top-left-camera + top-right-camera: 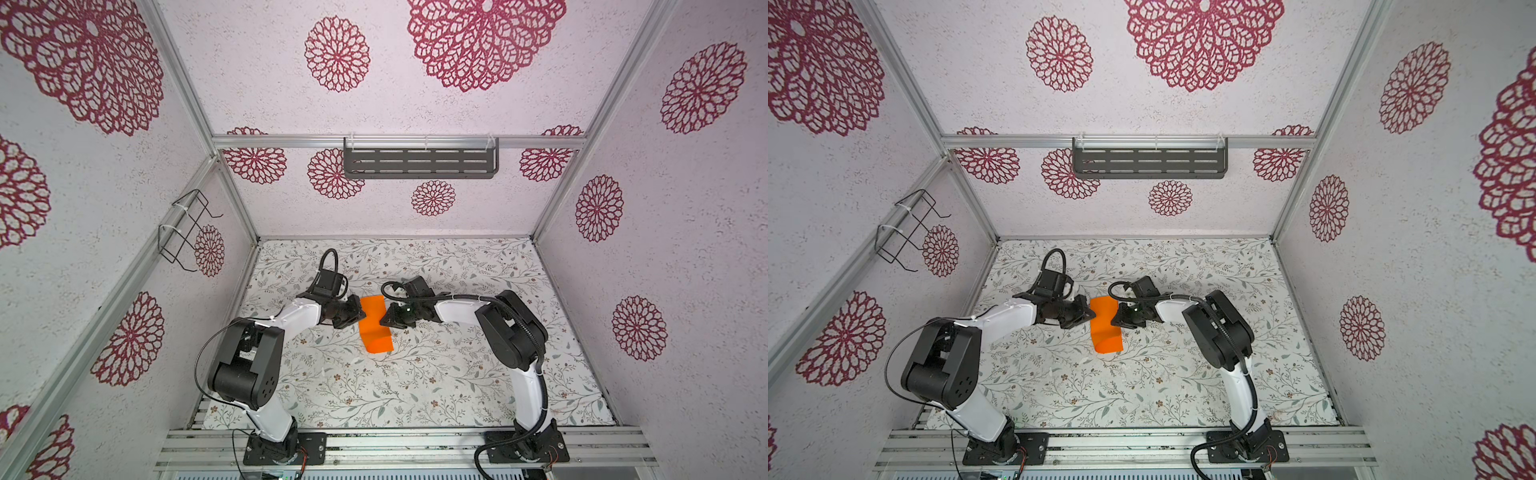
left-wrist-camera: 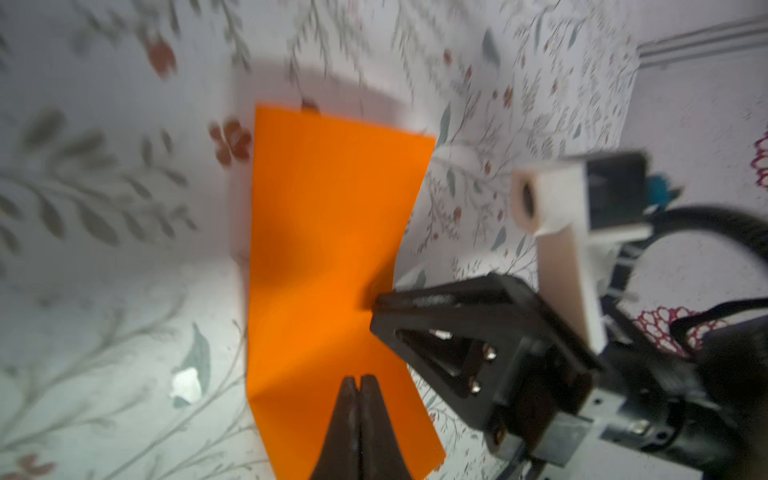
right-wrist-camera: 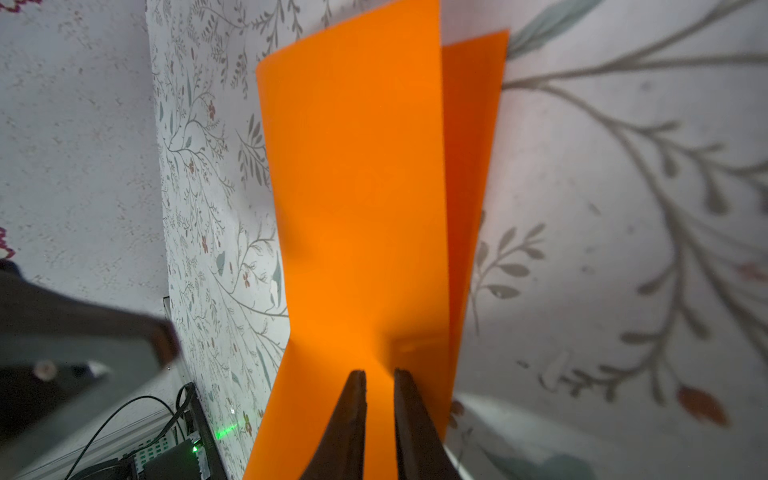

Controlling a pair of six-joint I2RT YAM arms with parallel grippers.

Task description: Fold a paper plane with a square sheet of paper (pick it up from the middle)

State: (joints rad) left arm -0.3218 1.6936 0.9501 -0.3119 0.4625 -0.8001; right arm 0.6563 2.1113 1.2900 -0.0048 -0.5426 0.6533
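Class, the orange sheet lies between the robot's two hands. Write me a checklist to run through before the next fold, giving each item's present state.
1. Left hand shut on the square sheet of paper: not ok; it is shut but empty, above the sheet.
2. Right hand gripping firmly: cannot tell; its jaws stand slightly apart with paper between them.
3. Edges of the two layers aligned: not ok; one juts past the other in the right wrist view.
4. Sheet flat, no bowing: not ok; it curves.
5. Sheet clear of the table: cannot tell.
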